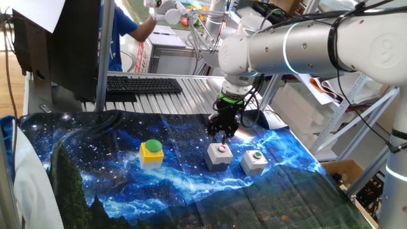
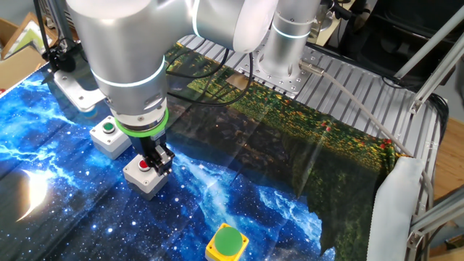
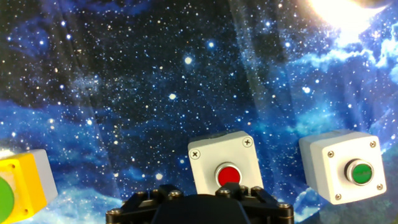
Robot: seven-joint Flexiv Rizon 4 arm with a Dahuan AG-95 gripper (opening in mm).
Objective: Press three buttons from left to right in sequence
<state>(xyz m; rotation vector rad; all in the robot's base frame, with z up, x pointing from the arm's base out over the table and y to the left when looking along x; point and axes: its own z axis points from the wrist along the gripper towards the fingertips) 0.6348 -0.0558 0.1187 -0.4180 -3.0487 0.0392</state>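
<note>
Three button boxes stand in a row on the starry blue cloth (image 1: 95,159). The yellow box with a big green dome cap (image 1: 151,153) (image 2: 227,243) (image 3: 18,190) is at the left. In the middle is a grey box with a small red button (image 1: 219,156) (image 2: 145,174) (image 3: 225,168), and at the right a grey box with a small green button (image 1: 254,162) (image 2: 109,134) (image 3: 345,168). My gripper (image 1: 222,132) (image 2: 161,163) points down right over the red-button box, its tip at or just above the back edge. In the hand view its black body (image 3: 205,205) covers the box's near edge. The fingertip gap does not show.
A black keyboard (image 1: 143,84) and a dark monitor (image 1: 57,44) sit behind the cloth on the ribbed metal table (image 2: 348,80). A person in blue (image 1: 124,32) stands at the back. The arm's base (image 2: 283,69) rises from the table. Cardboard boxes and shelving stand to the side.
</note>
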